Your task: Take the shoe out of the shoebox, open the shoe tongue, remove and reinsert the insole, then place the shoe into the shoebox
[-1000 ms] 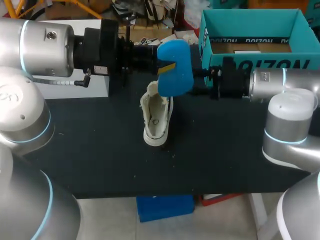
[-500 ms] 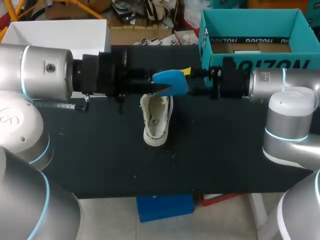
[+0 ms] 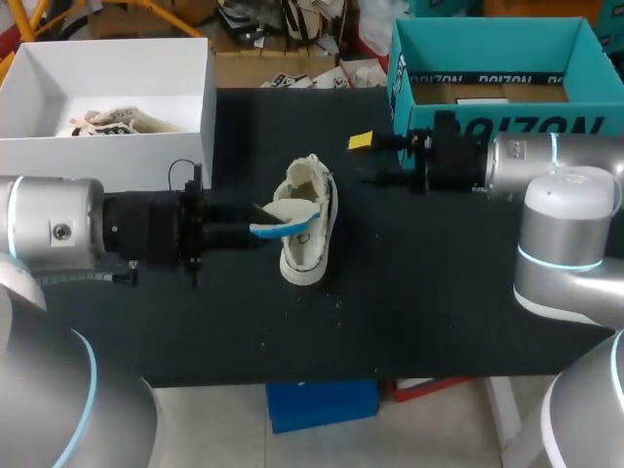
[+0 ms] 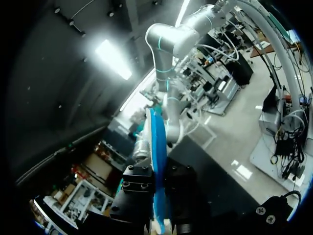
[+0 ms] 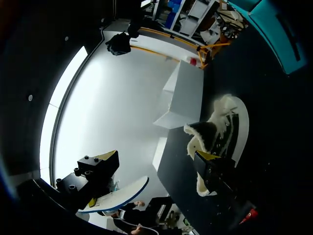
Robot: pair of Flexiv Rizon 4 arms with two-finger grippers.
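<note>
left tool [image 4: 159, 198] | clamped on blue insole [image 4: 156, 147] (seen edge-on) | insole sticks out ahead

Blue insole [image 3: 288, 222] above opening of upright cream shoe [image 3: 310, 255].

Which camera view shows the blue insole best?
The head view: the insole is held in the left jaws, its tip over the opening of the shoe. The left wrist view shows the insole only edge-on between the jaws. The right wrist view shows only a pale curved strip with a blue edge.
</note>
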